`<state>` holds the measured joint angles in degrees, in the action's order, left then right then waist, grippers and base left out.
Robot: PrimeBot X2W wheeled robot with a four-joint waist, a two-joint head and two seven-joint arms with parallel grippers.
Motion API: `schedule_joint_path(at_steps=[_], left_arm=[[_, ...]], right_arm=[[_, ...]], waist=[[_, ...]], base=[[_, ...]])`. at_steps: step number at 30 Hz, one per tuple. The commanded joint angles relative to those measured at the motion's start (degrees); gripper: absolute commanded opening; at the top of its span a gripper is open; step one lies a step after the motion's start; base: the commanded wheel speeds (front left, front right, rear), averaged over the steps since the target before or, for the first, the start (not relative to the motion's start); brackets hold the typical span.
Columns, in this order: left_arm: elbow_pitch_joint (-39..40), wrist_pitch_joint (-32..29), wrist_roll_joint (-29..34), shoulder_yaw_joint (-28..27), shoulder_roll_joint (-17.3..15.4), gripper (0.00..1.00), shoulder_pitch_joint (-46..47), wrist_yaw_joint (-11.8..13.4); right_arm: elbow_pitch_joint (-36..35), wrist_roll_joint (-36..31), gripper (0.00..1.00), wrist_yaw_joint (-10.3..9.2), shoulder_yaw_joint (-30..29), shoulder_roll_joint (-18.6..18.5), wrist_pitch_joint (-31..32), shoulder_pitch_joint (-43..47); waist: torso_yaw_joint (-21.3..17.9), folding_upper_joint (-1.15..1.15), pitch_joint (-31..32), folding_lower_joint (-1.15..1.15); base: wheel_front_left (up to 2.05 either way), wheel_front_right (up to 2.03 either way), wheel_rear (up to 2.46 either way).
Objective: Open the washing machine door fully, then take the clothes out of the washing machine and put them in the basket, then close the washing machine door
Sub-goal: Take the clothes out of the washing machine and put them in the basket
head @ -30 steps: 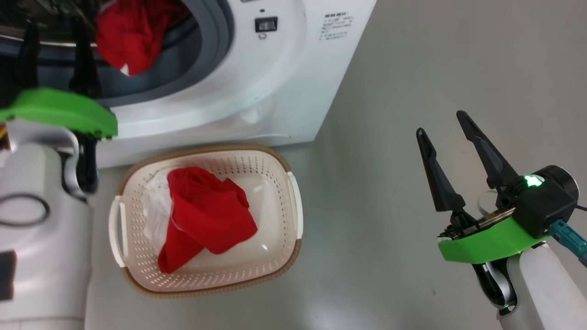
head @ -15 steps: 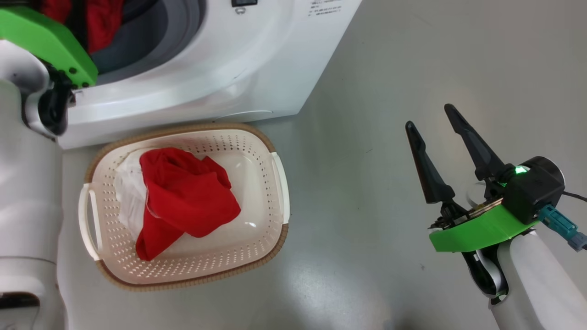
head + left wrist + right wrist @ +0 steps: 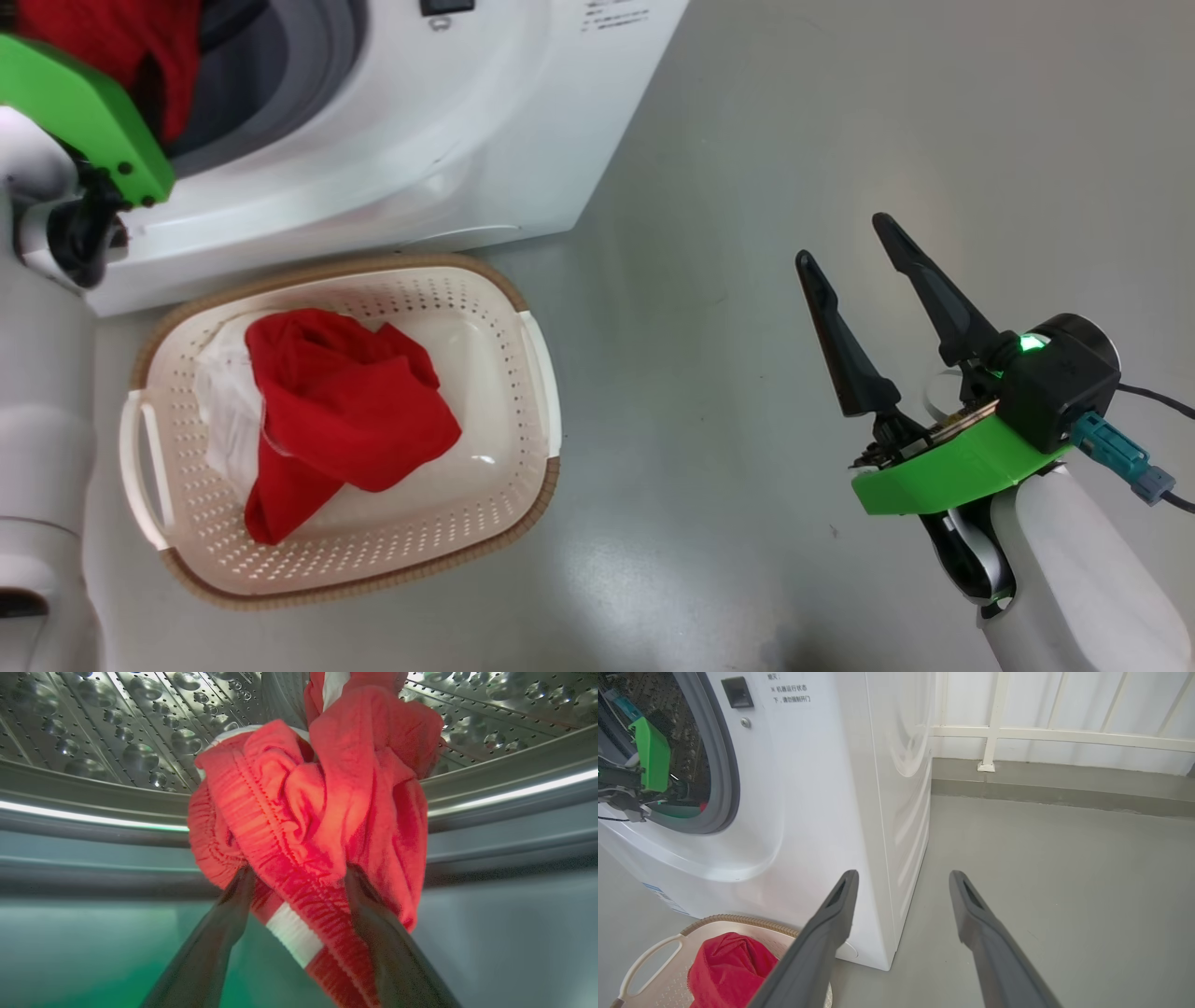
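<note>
Left gripper (image 3: pixel 299 872): in the left wrist view its two dark fingers rise from the bottom middle and stand wide apart. One finger is on each side of the hanging cloth, and both tips show in front of its folds. Whether they press the cloth cannot be told.
Left arm (image 3: pixel 47 392): it runs up the left edge of the head view. Its green bracket (image 3: pixel 89 117) is at the upper left, in front of the machine's opening.
Right gripper (image 3: pixel 842 238): at the right of the head view, over bare floor (image 3: pixel 747 140). Its fingers are spread wide and hold nothing, well apart from the basket.
Washing machine (image 3: pixel 401 140): white, at the top left of the head view. Its grey rubber ring (image 3: pixel 271 84) is in sight.
Drum (image 3: pixel 117 728): perforated steel, across the top of the left wrist view.
Red garment in the drum (image 3: pixel 327 788): bunched at the centre of the left wrist view, with a white stripe low down. It spills over the drum's lip.
Basket (image 3: pixel 504 308): cream with a brown rim, at the lower left of the head view, just in front of the machine.
Red garment in the basket (image 3: pixel 345 411): crumpled towards the basket's left half, with white cloth beside it.
Background: a white railing (image 3: pixel 994 728) crosses the top right of the right wrist view.
</note>
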<state>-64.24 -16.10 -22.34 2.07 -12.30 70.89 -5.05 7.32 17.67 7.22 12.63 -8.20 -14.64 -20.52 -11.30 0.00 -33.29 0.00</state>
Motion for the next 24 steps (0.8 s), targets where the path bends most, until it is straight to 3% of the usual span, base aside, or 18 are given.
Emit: schedule_joint_path(at_steps=[1, 2, 3, 9, 20, 24], left_arm=[[0.68, 0.24, -0.46, -0.53, -2.79, 0.45, 0.54, 0.28], [0.67, 0.85, -0.41, -0.48, -2.94, 0.17, 0.54, 0.35], [0.78, 1.84, -0.36, -0.49, -3.11, 0.00, 0.52, 0.53], [1.69, 9.01, -0.73, -0.99, -3.17, 0.00, 0.12, 1.14], [5.09, 27.32, -3.65, -3.12, -1.48, 0.00, -5.71, -0.89], [9.07, 30.59, -4.52, -4.70, -1.22, 0.00, -9.00, -1.21]], right_arm=[[-1.22, 0.84, 1.00, 0.26, 1.16, 0.00, -0.36, 0.32], [-1.22, 0.90, 1.00, 0.26, 1.15, 0.06, -0.36, 0.32], [-1.20, 0.95, 1.00, 0.26, 1.14, 0.10, -0.36, 0.32], [-0.83, 1.06, 1.00, 0.26, 0.95, 0.34, -0.36, 0.20], [-0.17, 1.08, 1.00, 0.26, 0.97, 0.26, -0.36, 0.51], [-0.21, 0.91, 1.00, 0.26, 0.42, -0.01, -0.36, 1.06]], waist=[[-0.55, 0.00, -0.15, 0.00], [-0.73, 0.00, -0.18, 0.00], [-0.88, 0.00, -0.21, 0.00], [-0.99, 0.00, -0.04, 0.00], [1.00, 0.00, 2.90, 0.00], [2.06, 0.00, 4.49, 0.00]], base=[[0.00, 0.00, 0.00], [0.00, 0.00, 0.00], [0.00, 0.00, 0.00], [0.00, 0.00, 0.00], [0.00, 0.00, 0.00], [0.00, 0.00, 0.00]])
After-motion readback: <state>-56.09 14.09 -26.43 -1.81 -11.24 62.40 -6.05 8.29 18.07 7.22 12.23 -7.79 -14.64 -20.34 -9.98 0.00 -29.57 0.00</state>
